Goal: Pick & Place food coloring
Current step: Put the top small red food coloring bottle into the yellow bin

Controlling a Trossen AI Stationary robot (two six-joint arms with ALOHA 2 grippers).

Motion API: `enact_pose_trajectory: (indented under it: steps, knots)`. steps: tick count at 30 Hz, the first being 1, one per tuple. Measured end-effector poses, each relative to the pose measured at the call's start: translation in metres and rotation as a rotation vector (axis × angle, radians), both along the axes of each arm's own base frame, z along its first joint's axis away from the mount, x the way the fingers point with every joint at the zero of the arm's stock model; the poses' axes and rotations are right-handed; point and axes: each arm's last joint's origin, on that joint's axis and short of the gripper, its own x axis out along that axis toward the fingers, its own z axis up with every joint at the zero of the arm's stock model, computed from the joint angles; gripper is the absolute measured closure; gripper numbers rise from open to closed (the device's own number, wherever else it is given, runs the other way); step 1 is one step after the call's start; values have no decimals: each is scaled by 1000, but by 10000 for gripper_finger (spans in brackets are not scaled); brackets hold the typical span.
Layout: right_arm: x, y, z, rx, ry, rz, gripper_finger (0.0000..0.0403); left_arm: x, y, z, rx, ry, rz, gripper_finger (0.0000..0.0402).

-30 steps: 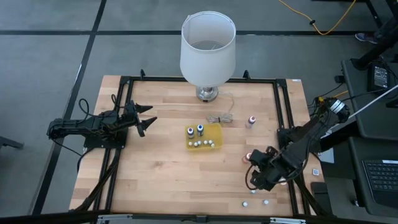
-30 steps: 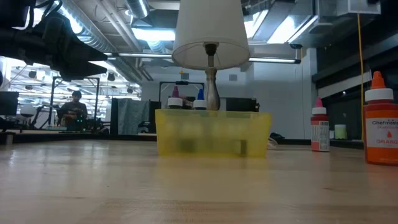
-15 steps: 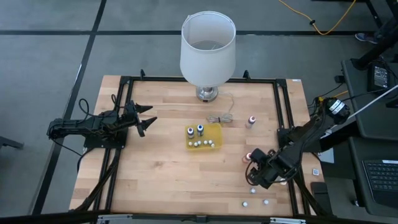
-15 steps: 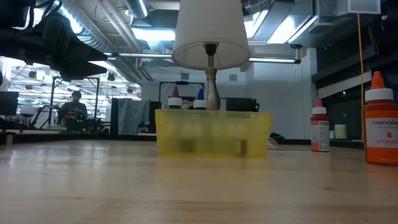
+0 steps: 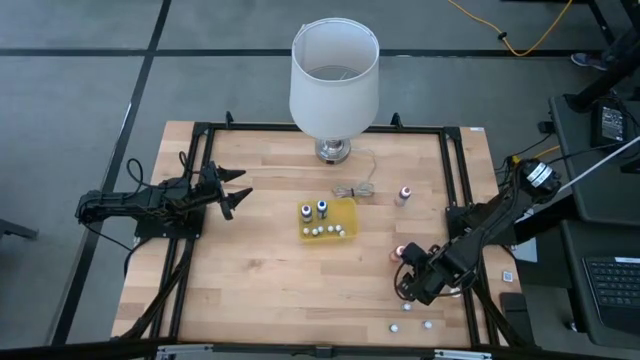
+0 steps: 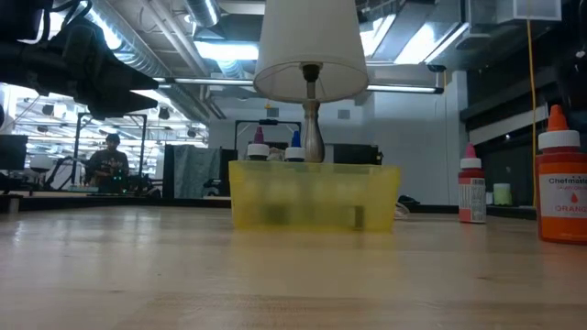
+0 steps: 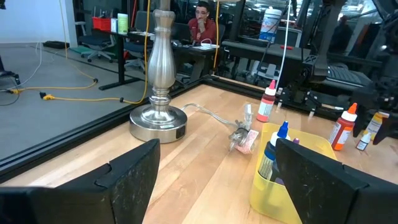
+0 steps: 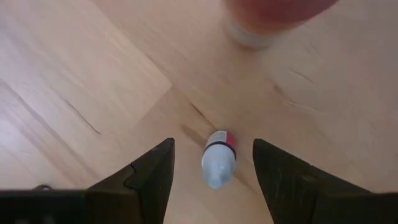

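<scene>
Red-labelled bottle between right jaws

Lamp: one
Yellow tray: one
Bottles standing up in the tray: two
Person far behind: one

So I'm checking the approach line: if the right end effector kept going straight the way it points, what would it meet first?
Most likely the small bottle standing between the open fingers of the right end effector, then the wooden table beneath. Depth is uncertain.
</scene>
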Motion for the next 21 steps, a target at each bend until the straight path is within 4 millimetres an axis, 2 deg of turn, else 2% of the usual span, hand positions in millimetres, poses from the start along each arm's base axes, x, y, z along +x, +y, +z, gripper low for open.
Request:
enact_pose_trajectory:
  steps: [17,21]
  knots:
    - [-1,2,-2,13,32,12,188,0,0,0,0,0,0,89]
    - [-1,2,-2,17,36,13,208,0,0,0,0,0,0,90]
